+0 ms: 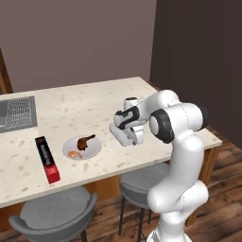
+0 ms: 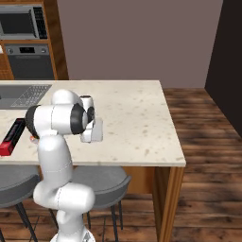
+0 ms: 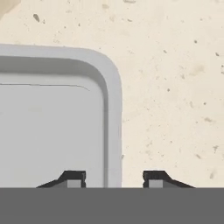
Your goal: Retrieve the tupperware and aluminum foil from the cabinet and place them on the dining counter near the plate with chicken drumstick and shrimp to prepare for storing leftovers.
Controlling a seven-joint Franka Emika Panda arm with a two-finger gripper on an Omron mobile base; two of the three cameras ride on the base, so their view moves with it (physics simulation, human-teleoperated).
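Tupperware [image 3: 52, 127] flat on dining counter [image 3: 175, 87], at three o'clock from plate [image 1: 82, 147]. Gripper [image 3: 113, 177] parted, straddling its rim wall without pinching. Probably light, stiff, slick plastic; best gripped at rim.

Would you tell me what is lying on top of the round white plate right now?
On the plate lie a brown chicken drumstick and a small orange shrimp, side by side. Whether they touch is too small to tell.
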